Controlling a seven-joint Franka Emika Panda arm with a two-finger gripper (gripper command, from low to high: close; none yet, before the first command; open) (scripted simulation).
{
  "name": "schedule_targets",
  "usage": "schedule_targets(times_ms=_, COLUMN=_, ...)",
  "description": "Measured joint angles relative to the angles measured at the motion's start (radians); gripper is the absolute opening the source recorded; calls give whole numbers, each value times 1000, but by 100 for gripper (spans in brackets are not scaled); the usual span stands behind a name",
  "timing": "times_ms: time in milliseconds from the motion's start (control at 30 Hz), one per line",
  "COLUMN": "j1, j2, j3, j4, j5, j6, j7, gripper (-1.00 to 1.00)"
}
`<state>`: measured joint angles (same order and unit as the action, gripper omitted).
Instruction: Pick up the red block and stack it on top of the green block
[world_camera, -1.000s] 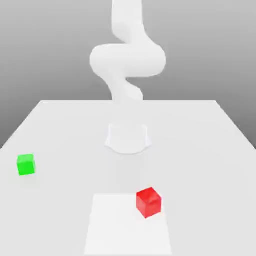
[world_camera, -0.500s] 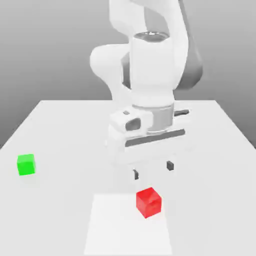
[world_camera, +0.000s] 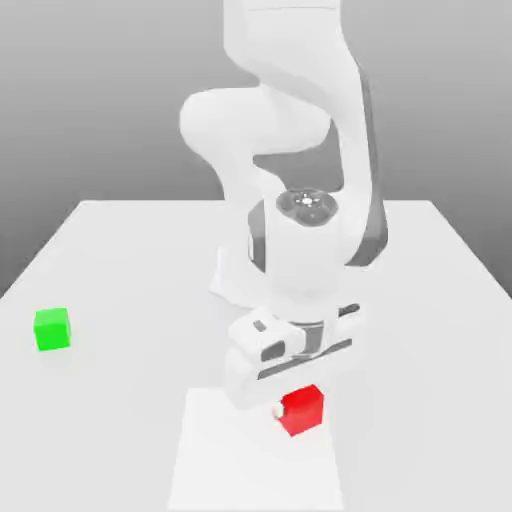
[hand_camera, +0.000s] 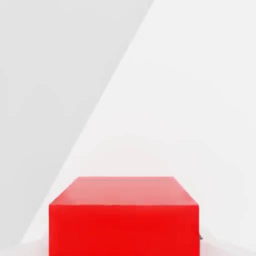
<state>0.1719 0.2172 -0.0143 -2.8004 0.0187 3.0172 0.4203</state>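
Gripper (world_camera: 290, 408) pinched on red block (world_camera: 303, 409) (near, right); a straight lift is advised before green block (world_camera: 52, 329), far left.

No readable text anywhere.
Red block (world_camera: 303, 410), green block (world_camera: 52, 329), white arm (world_camera: 300, 250) and counter (world_camera: 420, 300): all plain surfaces, no letters, numbers, labels, brand marks or signs on any of them. Close view of the red block (hand_camera: 124, 215) likewise bare.
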Motion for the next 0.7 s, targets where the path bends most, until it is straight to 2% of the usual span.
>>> schedule_targets(times_ms=267, j1=-4, j2=-243, j3=-30, j4=-32, j5=-28, j6=-210, j7=31, gripper=-100)
schedule_targets(times_ms=400, j1=-174, j2=-282, j3=-114, j4=-23, j5=-63, j6=-248, j7=110, gripper=-100)
schedule_targets(times_ms=700, j1=-456, j2=-334, j3=-323, j4=1, j5=-131, j6=-310, j7=291, gripper=-100)
